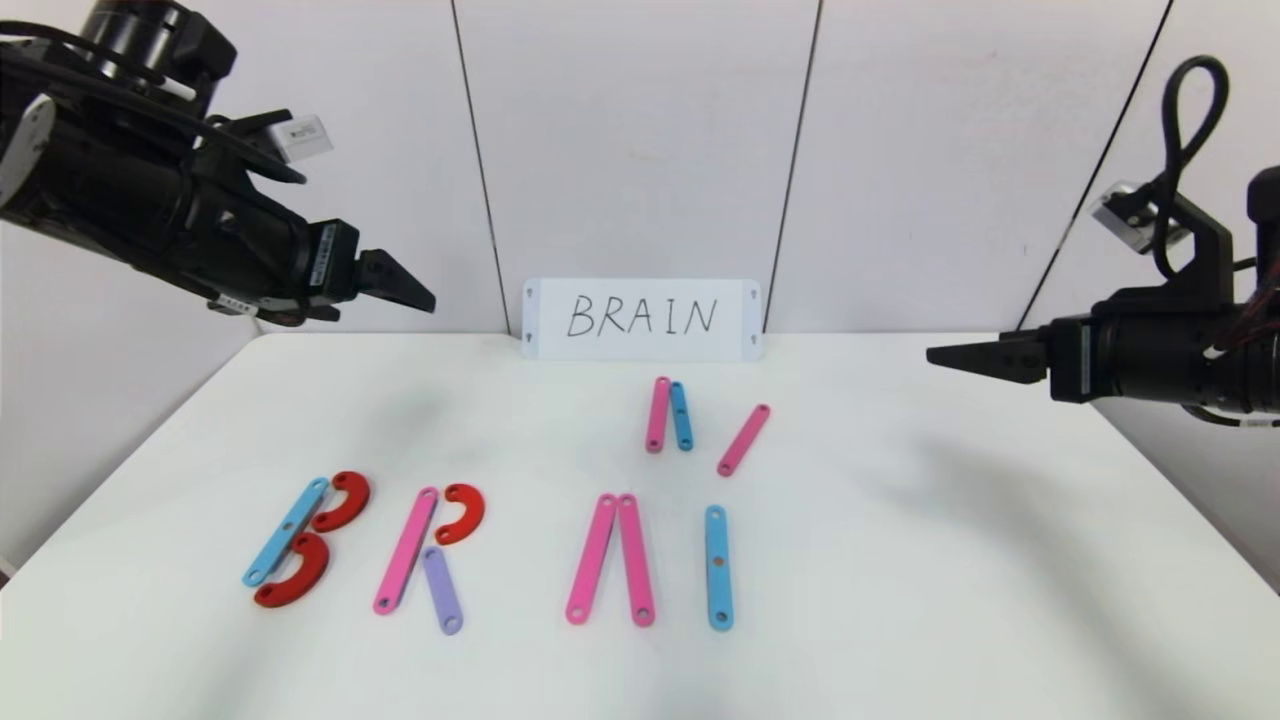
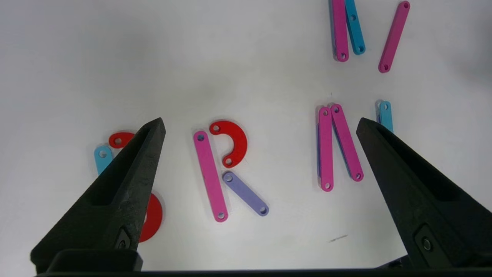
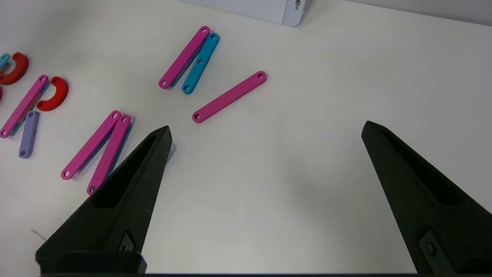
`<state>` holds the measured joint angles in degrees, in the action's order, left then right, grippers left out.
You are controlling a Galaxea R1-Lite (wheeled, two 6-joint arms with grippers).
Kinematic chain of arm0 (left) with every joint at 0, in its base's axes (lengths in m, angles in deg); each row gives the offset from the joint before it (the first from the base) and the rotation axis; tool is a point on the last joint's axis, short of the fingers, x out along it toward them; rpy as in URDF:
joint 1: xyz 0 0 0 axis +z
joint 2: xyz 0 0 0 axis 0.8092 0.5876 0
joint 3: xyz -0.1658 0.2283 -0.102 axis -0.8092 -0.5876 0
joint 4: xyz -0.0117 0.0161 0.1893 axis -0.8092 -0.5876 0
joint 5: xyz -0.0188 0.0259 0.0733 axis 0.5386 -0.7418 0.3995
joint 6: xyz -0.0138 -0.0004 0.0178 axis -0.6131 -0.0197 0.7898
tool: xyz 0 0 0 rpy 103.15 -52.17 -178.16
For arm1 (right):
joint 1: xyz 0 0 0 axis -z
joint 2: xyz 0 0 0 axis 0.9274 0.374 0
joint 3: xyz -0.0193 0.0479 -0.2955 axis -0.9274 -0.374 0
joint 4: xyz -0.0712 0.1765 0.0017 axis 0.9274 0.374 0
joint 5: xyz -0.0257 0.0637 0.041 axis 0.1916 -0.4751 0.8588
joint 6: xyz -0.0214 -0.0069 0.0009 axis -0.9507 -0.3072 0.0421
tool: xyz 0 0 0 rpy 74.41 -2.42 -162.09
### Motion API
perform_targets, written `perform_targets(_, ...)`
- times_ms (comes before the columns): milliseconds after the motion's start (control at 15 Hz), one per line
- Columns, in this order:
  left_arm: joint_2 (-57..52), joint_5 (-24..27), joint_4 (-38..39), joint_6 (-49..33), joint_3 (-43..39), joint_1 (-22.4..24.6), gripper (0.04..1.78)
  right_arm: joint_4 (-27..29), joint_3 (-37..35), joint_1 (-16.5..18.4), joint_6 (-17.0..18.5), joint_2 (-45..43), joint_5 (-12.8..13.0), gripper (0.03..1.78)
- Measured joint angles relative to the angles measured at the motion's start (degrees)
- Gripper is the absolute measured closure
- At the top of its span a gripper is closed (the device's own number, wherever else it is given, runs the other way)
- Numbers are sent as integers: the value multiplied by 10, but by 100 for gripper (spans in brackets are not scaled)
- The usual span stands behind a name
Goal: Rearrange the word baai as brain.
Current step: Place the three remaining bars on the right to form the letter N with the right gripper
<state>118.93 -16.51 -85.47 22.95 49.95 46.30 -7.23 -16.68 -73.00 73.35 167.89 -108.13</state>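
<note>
Fingers of both grippers are spread wide and hold nothing.

Head view: the left gripper [image 1: 400,282] hangs above the far left corner of the white surface [image 1: 900,560]; the right gripper [image 1: 965,357] hangs above the far right edge. Both are well apart from all pieces. A white card [image 1: 641,319] lettered BRAIN stands against the back wall at the far edge. The plastic letters [image 1: 480,550] lie in a row near the front edge. From the left: a B made of a blue bar [image 1: 286,531] with two red curves [image 1: 318,540] touching it; an R made of a pink bar [image 1: 406,550], a red curve [image 1: 461,513] and a purple bar [image 1: 441,589]; an inverted V of two pink bars [image 1: 610,559] meeting at their far ends; and a single upright blue bar [image 1: 718,566]. Behind these, nearer the card, a pink bar and a shorter blue bar [image 1: 668,414] lie side by side, touching, with a tilted pink bar [image 1: 743,440] just beside them.

Left wrist view: the two black fingers [image 2: 127,181] stand wide apart above the surface. The R pieces and the inverted V show between them. The B is partly hidden behind one finger.

Right wrist view: the fingers [image 3: 134,184] stand wide apart over bare surface. The three spare bars lie beyond them, near the card's corner.
</note>
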Motion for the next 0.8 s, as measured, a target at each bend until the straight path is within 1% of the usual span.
perform_targets(133,-10,6,1,25,4,28,8,52,48,-51,10,11,61,8)
perform_targets(267,-14,31,3,39,12,55,8,60,94,-106,32,43,129,8)
perform_targets(333,-15,47,3,41,17,66,8,60,117,-129,43,63,155,8)
perform_targets(400,-15,53,3,41,20,73,8,61,147,-158,58,92,187,8)
perform_targets(600,-11,54,12,41,23,83,8,61,218,-215,86,169,232,8)
perform_targets(667,-9,55,15,41,24,86,8,60,243,-228,94,195,242,8)
perform_targets(800,-5,55,19,41,24,89,8,60,292,-250,107,245,250,8)
